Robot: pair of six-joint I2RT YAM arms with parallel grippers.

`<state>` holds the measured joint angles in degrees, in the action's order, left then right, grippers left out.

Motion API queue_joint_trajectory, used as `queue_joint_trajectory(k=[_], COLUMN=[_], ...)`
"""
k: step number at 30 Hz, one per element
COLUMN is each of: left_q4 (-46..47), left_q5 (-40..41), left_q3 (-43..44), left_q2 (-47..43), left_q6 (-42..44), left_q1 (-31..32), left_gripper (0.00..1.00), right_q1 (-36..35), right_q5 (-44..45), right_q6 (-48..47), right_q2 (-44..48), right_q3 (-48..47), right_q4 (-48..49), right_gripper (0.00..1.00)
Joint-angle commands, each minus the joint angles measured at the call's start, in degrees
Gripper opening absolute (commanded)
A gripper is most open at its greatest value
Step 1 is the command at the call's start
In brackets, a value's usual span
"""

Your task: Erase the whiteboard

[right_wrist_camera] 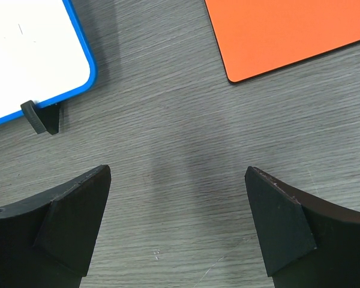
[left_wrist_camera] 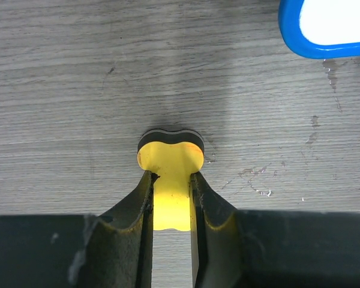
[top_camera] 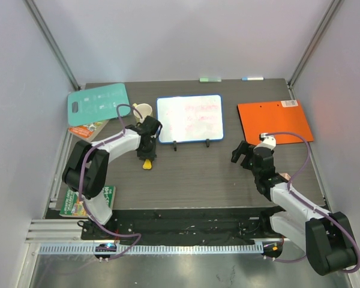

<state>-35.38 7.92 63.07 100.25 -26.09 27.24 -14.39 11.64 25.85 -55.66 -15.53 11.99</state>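
Observation:
The whiteboard point(top_camera: 189, 118) stands tilted on two black feet at the back middle, with faint red writing on it. Its blue corner shows in the left wrist view point(left_wrist_camera: 324, 30) and its lower edge with one foot shows in the right wrist view point(right_wrist_camera: 30, 54). My left gripper point(top_camera: 147, 151) is shut on a yellow bone-shaped eraser point(left_wrist_camera: 170, 150) with a dark underside, low over the table just left of the board's front left corner. The eraser also shows in the top view point(top_camera: 147, 164). My right gripper point(top_camera: 243, 153) is open and empty, right of the board, over bare table point(right_wrist_camera: 177, 180).
An orange folder point(top_camera: 275, 121) lies flat at the back right, also in the right wrist view point(right_wrist_camera: 288, 30). A teal cutting board point(top_camera: 99, 103) lies at the back left, with a small cup point(top_camera: 143, 110) beside it. Booklets lie at the left edge point(top_camera: 78, 201).

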Motion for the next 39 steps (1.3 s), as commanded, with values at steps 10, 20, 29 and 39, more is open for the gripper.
queue_joint_trajectory(k=[10,20,29,39], left_q4=[6.7,7.7,7.9,12.5], left_q5=[-0.7,9.6,18.7,22.8], left_q3=[0.2,12.2,27.6,27.3], left_q2=[-6.0,-6.3,6.3,9.8], left_q6=[1.7,5.9,11.8,12.2], left_q1=[0.9,4.6,10.5,12.7], left_gripper=[0.00,0.00,0.00,0.00], right_q1=[0.1,7.3,16.8,16.8], right_q5=[-7.0,-22.9,-50.3,-43.8], right_q6=[-4.8,-5.6,17.5,8.6], right_q2=[-11.8,-32.9,-60.9,-59.2], right_q3=[-13.8,-38.0,-47.1,-49.0], right_q4=[8.7,16.8,49.5,36.2], right_gripper=[1.00,1.00,1.00,1.00])
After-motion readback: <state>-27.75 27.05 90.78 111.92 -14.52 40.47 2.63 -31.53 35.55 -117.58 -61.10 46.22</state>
